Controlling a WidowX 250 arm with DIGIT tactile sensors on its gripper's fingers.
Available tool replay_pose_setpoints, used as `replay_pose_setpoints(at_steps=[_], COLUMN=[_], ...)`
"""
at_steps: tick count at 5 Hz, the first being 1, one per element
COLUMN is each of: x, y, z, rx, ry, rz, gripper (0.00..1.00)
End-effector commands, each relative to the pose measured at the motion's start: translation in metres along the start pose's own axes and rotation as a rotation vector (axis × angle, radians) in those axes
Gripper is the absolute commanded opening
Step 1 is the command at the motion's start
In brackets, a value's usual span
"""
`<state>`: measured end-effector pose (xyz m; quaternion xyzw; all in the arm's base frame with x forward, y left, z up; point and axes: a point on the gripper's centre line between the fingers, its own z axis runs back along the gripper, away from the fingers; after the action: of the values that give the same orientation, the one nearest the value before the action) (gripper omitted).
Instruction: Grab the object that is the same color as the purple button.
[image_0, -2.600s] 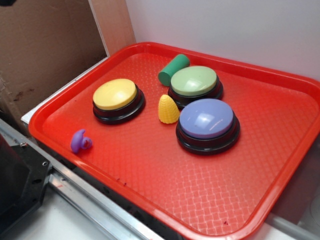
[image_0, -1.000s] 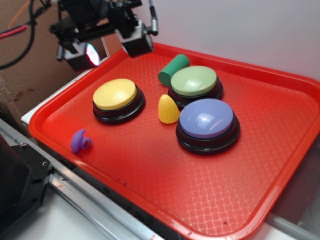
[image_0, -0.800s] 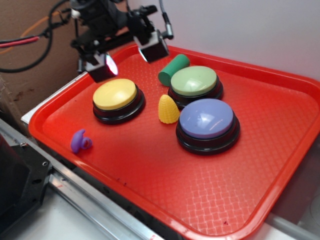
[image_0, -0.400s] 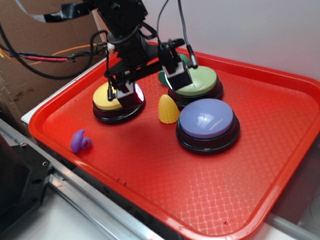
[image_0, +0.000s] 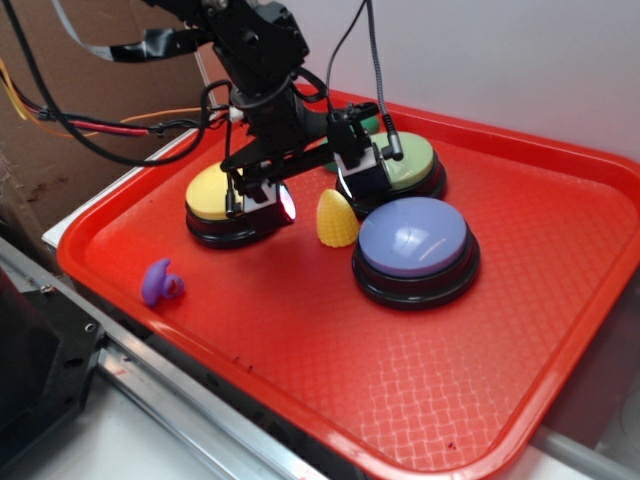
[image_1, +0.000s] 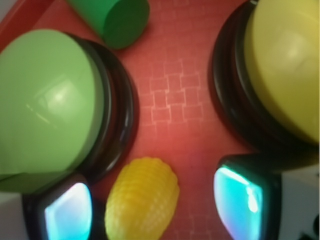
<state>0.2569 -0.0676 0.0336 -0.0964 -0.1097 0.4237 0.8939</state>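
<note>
The small purple toy (image_0: 160, 283) lies near the tray's front left edge, far from the gripper, and is out of the wrist view. The purple button (image_0: 413, 240) stands right of centre. My gripper (image_0: 312, 190) is open and empty, low over the tray between the yellow button (image_0: 215, 195) and the green button (image_0: 418, 160). In the wrist view the gripper (image_1: 155, 205) straddles the yellow corn cone (image_1: 142, 200), whose tip sits between the lit fingers (image_1: 67, 212) without touching them.
The red tray (image_0: 300, 400) holds everything. The corn cone (image_0: 337, 218) stands just in front of the gripper. A green cylinder (image_1: 112, 17) lies behind the green button (image_1: 45, 100). The yellow button (image_1: 290, 70) is close on the other side. Cardboard stands at the left.
The arm came in from the upper left and dropped down and right over the tray, ending between the yellow and green buttons above the corn cone. The objects have not moved.
</note>
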Motion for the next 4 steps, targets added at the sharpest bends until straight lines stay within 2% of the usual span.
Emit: replay_pose_setpoints(at_steps=[1,2,3,4], x=[-0.0021,-0.004,-0.0029,-0.0015], y=[-0.013,-0.0126,-0.0112,-0.0099], z=[0.0086,0.0086,0.0075,0.0118], rx=[-0.031,-0.028,-0.03,-0.04], ry=[-0.033,-0.034,-0.029,0.012], rz=[-0.028,-0.035,-0.027,-0.051], gripper=[0.06,0.01,0.02,0.0])
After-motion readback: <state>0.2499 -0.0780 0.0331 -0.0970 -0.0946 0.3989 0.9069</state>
